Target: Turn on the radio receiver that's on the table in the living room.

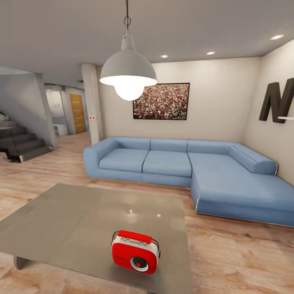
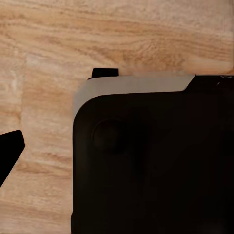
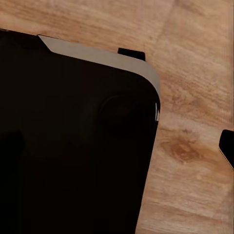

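From the head camera I have the radio receiver (image 1: 135, 252) standing upright on the table (image 1: 73, 228), close to the table's near edge and a little toward its right corner, its round dial facing me. The grey top around it is bare. Behind the table sits the blue sofa (image 1: 183, 171), with the pendant lamp (image 1: 128, 75) hanging above and the crowd picture (image 1: 161, 101) on the far wall, so I judge the base has reached the living room and is still driving up to the table.

Both wrist cameras look down at the wood plank floor (image 2: 58, 58) past the dark body of the robot base (image 2: 156, 165), which tells me the arms hang low at my sides, well below and short of the radio. A dark fingertip shows at the edge of each wrist picture, but I cannot tell from these whether either gripper is open or closed. Neither one is holding anything that I can see.

So the approach is not done yet, and the real work is all left: move closer to the table, raise an arm, bring a gripper forward over the table edge to the radio, and press its switch. The radio is untouched as far as I can judge.
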{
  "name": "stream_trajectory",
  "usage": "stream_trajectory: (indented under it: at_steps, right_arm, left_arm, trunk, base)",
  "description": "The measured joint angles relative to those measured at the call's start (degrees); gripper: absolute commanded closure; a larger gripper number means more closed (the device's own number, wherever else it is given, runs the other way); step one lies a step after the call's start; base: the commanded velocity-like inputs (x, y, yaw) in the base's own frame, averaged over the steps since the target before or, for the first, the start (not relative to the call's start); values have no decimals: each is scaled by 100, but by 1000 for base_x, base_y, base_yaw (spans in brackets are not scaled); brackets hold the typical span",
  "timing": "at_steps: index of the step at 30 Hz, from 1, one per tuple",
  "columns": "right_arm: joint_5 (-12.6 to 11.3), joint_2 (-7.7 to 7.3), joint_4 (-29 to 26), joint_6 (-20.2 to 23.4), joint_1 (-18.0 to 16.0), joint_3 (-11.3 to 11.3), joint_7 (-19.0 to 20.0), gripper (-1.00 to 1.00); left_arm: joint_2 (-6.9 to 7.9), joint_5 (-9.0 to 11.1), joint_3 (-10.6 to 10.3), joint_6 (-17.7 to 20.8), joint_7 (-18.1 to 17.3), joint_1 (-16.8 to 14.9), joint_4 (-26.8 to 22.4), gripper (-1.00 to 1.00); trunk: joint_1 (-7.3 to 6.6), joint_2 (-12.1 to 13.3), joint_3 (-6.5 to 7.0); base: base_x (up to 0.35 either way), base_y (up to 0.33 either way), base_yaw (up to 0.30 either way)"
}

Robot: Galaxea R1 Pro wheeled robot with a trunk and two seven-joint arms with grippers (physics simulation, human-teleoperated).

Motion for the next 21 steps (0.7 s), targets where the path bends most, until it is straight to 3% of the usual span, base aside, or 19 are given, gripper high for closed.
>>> stream_trajectory:
  at_steps: [21]
  right_arm:
    - [0, -2, 0, 0, 0, 9, 0, -100]
  left_arm:
    - [6, 0, 1, -5, 0, 0, 0, -100]
  trunk:
    - [0, 0, 0]
  base:
    - [305, 100, 0]
